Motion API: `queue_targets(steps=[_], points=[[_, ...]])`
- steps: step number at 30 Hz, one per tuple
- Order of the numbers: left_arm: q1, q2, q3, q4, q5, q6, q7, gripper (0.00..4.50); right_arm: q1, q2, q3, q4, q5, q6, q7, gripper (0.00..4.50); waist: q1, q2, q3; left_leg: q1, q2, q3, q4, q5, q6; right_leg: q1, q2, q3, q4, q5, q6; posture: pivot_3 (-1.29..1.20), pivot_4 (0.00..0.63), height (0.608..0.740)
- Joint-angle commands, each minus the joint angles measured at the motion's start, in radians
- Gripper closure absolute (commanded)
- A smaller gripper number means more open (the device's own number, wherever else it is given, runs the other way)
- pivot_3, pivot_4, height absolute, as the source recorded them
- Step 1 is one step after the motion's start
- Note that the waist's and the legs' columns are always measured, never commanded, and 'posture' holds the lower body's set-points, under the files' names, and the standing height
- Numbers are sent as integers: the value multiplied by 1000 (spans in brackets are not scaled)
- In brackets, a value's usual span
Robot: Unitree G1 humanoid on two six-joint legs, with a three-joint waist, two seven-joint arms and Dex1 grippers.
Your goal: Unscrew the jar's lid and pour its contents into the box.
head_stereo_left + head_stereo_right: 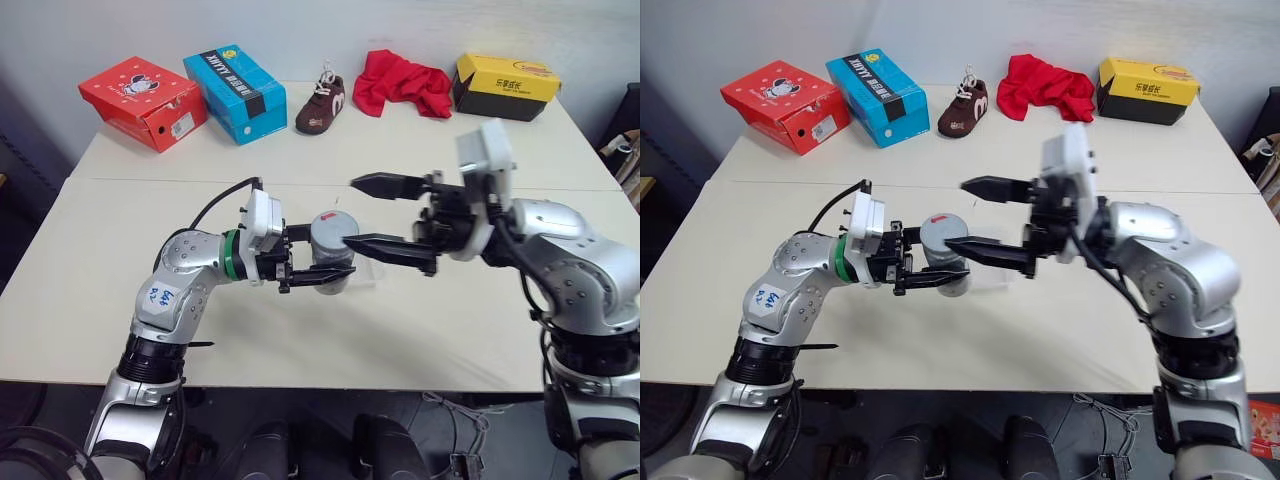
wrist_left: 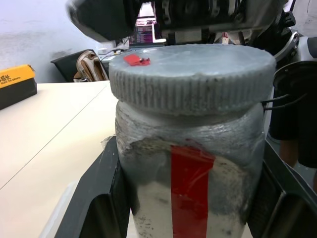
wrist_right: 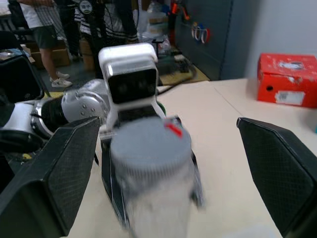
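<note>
While the left gripper [image 1: 318, 271] clamps the jar [image 1: 330, 262] upright, the right gripper [image 1: 372, 213] hangs wide open beside its lid [image 1: 333, 228].

lid [image 1: 333, 228] on jar [image 1: 331, 262], shoeboxes [image 1: 236, 94] behind

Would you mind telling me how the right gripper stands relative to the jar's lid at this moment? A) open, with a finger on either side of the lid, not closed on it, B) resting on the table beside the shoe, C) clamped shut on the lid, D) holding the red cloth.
A: the right gripper is spread wide, its fingers flanking the lid without touching, while the left gripper holds the jar.
</note>
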Motion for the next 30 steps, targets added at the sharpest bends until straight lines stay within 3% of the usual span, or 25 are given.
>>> queue_targets(steps=[1,11,30], points=[[-4,-3,4,-27,-8,-18,2,2129,-38,25,35,-24,-31,3,-51,13,2,0,0,0,0,0,0,0,0,0,0,0,0,0,0,0,150,740],[-7,9,16,-13,-2,-30,3,2129,-47,100,93,-1,-98,-13,-113,13,1,0,0,-2,-1,-1,0,0,1,-1,5,-3,0,0,0,0,150,740],[10,5,7,-28,-6,-36,17,2129,-11,59,49,51,-129,-37,-79,13,1,0,0,-2,-1,-1,0,0,1,-1,7,-2,0,0,0,0,150,740]])
